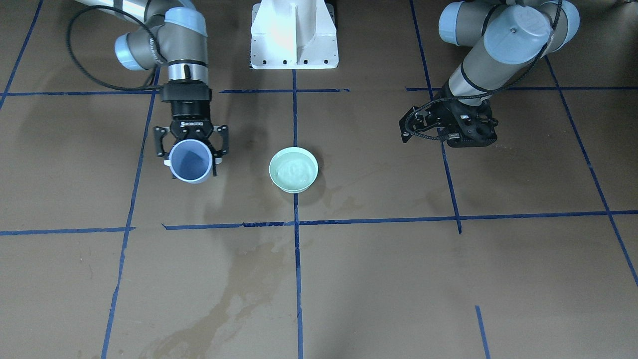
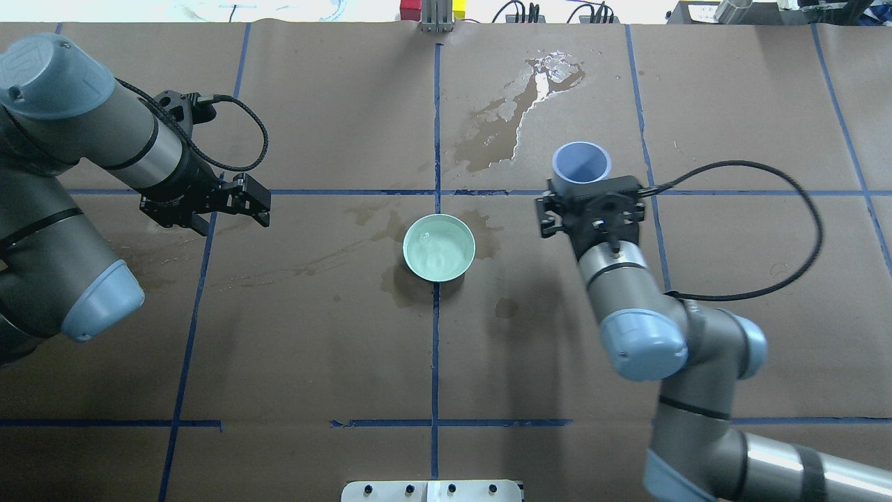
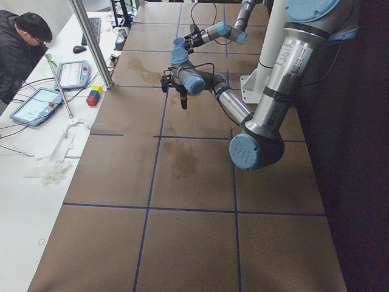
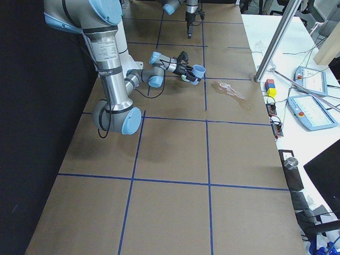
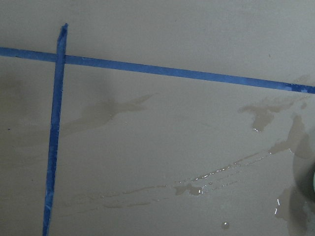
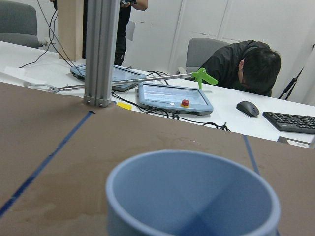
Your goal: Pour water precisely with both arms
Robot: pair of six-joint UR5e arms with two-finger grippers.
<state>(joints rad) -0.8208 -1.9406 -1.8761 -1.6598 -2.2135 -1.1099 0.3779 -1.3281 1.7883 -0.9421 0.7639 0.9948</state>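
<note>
A pale green bowl (image 1: 293,169) stands at the table's middle (image 2: 439,247) and holds water (image 2: 437,251) with a rippled, shiny surface. My right gripper (image 1: 191,149) is shut on a blue cup (image 1: 190,160) and holds it upright, apart from the bowl, toward the table's far side (image 2: 581,164). The cup's blue inside shows low in the right wrist view (image 6: 192,196); I cannot tell whether it holds water. My left gripper (image 2: 259,202) hovers empty on the bowl's other side (image 1: 406,127), its fingers apart. The left wrist view shows only wet table paper.
A shiny puddle (image 2: 519,115) lies beyond the cup, and damp stains (image 2: 401,282) ring the bowl. Wet streaks (image 5: 206,183) lie under the left gripper. The white pedestal (image 1: 294,37) stands at the robot's side. A metal post (image 6: 101,49), tablets and a seated person (image 6: 246,69) are past the far edge.
</note>
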